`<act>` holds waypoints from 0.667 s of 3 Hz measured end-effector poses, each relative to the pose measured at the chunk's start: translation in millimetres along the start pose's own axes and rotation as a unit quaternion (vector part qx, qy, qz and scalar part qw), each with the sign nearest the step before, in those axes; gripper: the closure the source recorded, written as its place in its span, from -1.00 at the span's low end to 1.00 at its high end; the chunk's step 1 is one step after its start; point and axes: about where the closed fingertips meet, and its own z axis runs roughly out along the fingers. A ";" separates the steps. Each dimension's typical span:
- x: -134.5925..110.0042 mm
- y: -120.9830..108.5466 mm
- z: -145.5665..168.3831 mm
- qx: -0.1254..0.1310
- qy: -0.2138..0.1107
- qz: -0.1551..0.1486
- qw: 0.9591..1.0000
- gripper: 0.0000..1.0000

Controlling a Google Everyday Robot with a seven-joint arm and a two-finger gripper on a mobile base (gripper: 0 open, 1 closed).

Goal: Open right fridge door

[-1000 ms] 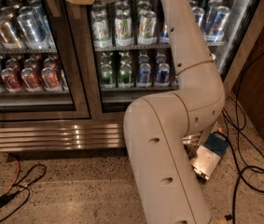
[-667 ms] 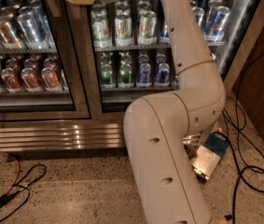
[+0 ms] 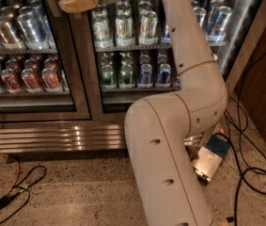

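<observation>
gripper [image 3: 78, 2] at glass-paned right fridge door [image 3: 131, 48]

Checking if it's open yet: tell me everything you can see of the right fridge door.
The right fridge door is a tall clear glass pane in a dark frame, upright and seemingly shut, level with the left door. Green and blue cans show behind it. The arm crosses it; the gripper sits by its upper left edge.

Cut off by the top edge: gripper [image 3: 78, 0], in front of the frame between the doors, and the top of the right fridge door [image 3: 123, 79]. Hidden behind the arm [image 3: 191, 84]: much of its right side. Unreadable: labels on the cans [image 3: 124, 29].
</observation>
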 end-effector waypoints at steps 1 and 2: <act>-3.7 7.0 -30.8 0.006 0.016 0.025 1.000 -0.94; -15.9 21.8 -80.6 0.018 0.044 0.055 0.997 -0.90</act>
